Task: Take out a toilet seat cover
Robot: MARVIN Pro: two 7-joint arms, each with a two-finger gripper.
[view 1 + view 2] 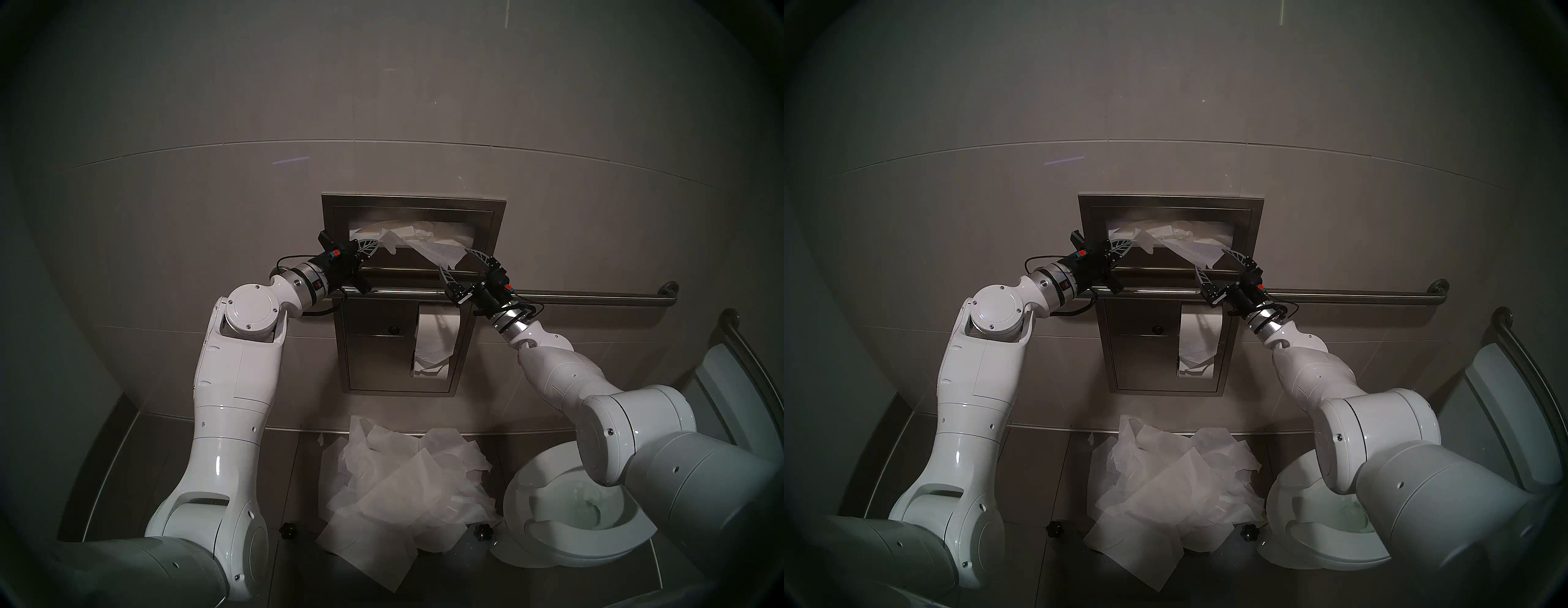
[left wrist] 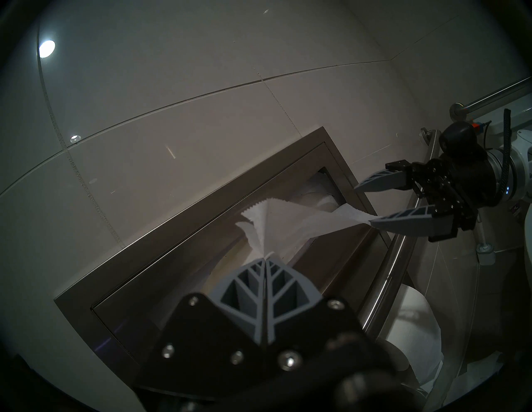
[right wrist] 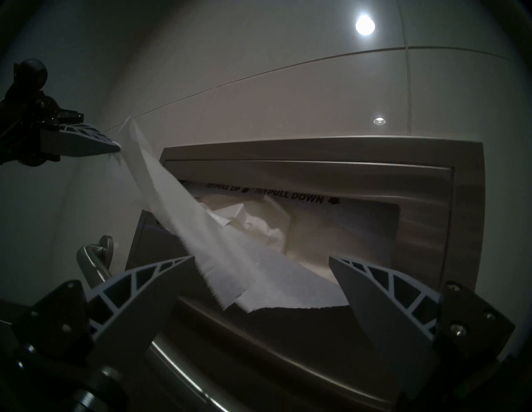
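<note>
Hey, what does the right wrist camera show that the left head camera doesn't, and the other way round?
Only the right wrist view shows the "pull up, then pull down" lettering inside the dispenser slot. Only the head view shows the paper heap on the floor, the toilet and the toilet paper roll. Both show the seat cover stretched out of the steel dispenser, the left gripper shut on its end, and the right gripper open around it.

2 claws (image 1: 379, 246) (image 1: 460, 265), 1 dispenser (image 1: 413, 204), 1 TP roll (image 1: 437, 339), 1 toilet (image 1: 564, 530), 2 grab bars (image 1: 594, 295) (image 1: 746, 352)
</note>
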